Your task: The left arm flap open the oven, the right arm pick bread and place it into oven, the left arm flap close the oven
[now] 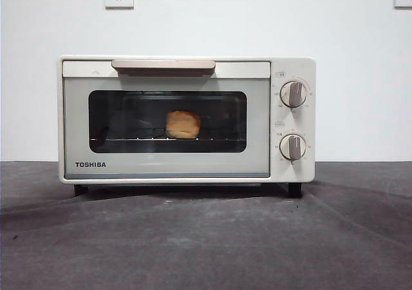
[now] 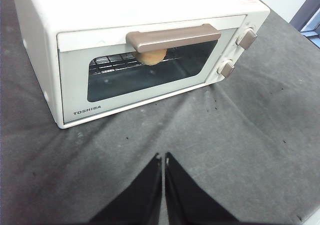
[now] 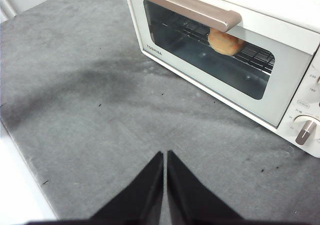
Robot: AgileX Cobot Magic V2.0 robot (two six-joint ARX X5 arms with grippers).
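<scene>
Item one: the cream-white boxy Toshiba toaster oven (image 1: 187,119), its dark glass door shut, standing on the grey cloth-covered table (image 1: 206,238). Item two: the golden-orange lumpy bread loaf (image 1: 183,124), which you find inside the oven on the wire rack (image 1: 129,138), behind the glass. Your left gripper (image 2: 163,160) hovers in front of the oven, jaws pressed together, empty. Your right gripper (image 3: 165,157) likewise: closed, holding nothing, clear of the oven.

Left gripper (image 2: 163,157) – jaws pressed together, holding nothing, raised above cloth in front of oven (image 2: 45,60), well apart from it. Right gripper (image 3: 165,155) – jaws likewise together, empty, raised, well back from oven's front.
</scene>
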